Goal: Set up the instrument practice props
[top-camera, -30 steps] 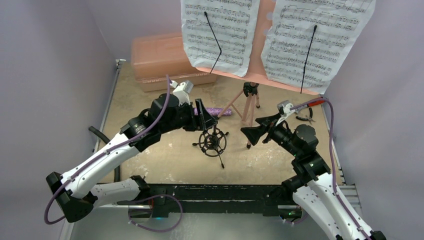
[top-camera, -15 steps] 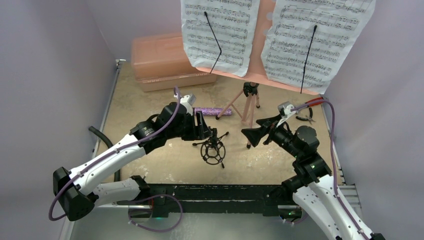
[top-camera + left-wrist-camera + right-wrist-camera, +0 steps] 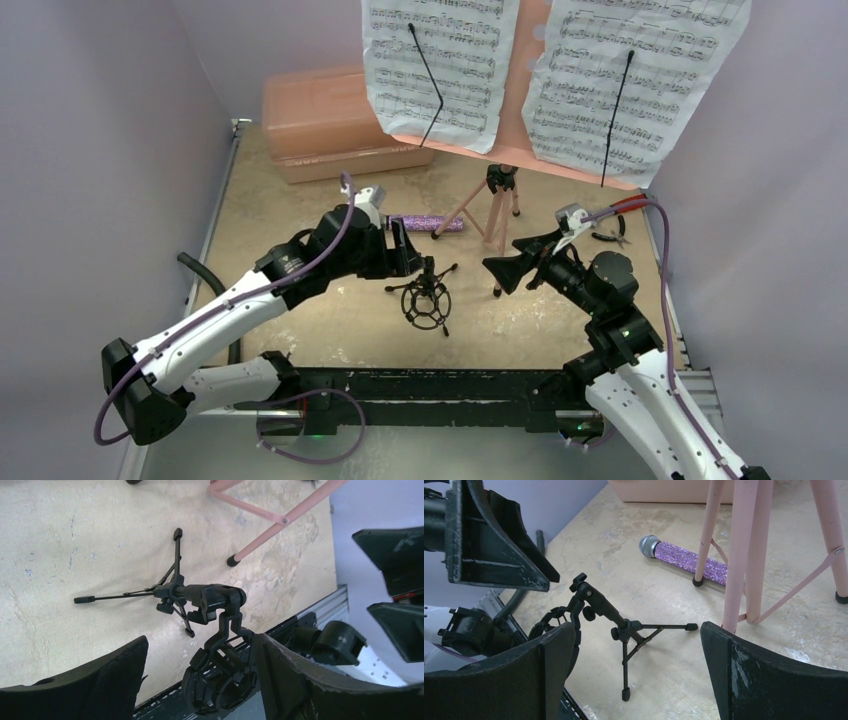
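The pink music stand (image 3: 512, 135) stands at the back on its tripod legs (image 3: 744, 555), with two white sheet-music pages (image 3: 440, 60) on it. Behind the legs on the table lies the purple glitter microphone (image 3: 426, 223) (image 3: 684, 557). The small black mic stand (image 3: 426, 295) (image 3: 172, 592) (image 3: 624, 630) stands on its three legs, its neck tilted. My left gripper (image 3: 408, 250) (image 3: 200, 640) is open around the stand's ring mount (image 3: 220, 680), which sits close to one finger and apart from the other. My right gripper (image 3: 505, 265) (image 3: 636, 627) is open and empty, to the right of the mic stand.
A salmon-pink lidded case (image 3: 330, 120) sits at the back left. A red-handled tool (image 3: 615, 225) lies by the right wall. A black cable (image 3: 200, 270) runs along the left edge. The black frame rail (image 3: 420, 385) borders the table's near edge.
My left gripper came down toward the near edge onto the mic stand's mount, and the mount tilted slightly that way. Its jaws then widened. The right arm stayed still.
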`<state>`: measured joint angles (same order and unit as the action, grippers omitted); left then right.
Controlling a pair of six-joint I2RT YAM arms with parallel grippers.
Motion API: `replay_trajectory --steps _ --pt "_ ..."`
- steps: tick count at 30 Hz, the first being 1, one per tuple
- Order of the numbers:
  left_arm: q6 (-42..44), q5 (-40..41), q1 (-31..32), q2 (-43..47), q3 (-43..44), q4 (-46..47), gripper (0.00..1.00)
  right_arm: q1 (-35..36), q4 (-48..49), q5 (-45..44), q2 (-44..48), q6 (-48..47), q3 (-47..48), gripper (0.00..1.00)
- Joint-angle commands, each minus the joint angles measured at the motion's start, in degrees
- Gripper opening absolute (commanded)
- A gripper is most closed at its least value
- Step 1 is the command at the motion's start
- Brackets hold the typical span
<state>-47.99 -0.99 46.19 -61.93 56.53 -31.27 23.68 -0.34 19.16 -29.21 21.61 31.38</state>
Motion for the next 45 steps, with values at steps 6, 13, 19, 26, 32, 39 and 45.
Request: replay_trajectory --steps 6,13,19,26,32,39,45 --pt "-8.8 5.41 0.04 7.99 -4.41 4.38 0.94 -0.05 0.52 -0.26 0.58 -1.22 1.71 0.98" --pt "-18.38 13.67 0.02 13.69 -10.99 -0.32 1.0 -0.03 0.51 -0.26 0.66 -0.95 1.36 0.98" --pt "-29.45 21.87 -0.01 20.66 -16.04 -3.42 0.99 -0.04 0.51 -0.09 0.74 -0.86 1.02 0.98" --pt "-36.36 30.2 0.01 23.01 -17.04 -5.43 0.99 0.01 -1.16 0.4 0.29 -1.34 1.01 0.98" --pt "-35.59 30.45 0.03 16.15 -14.81 -3.5 0.99 0.01 -0.71 -0.14 0.16 -1.04 0.92 0.98" --pt "-32.16 22.3 -6.38 3.97 -11.22 2.51 0.99 -0.01 -0.41 -1.69 0.16 -1.3 1.4 0.98" --pt "-30.78 9.12 -16.69 -7.95 -8.69 8.14 0.96 0.0 -0.4 -1.66 -0.19 -1.73 1.73 0.98"
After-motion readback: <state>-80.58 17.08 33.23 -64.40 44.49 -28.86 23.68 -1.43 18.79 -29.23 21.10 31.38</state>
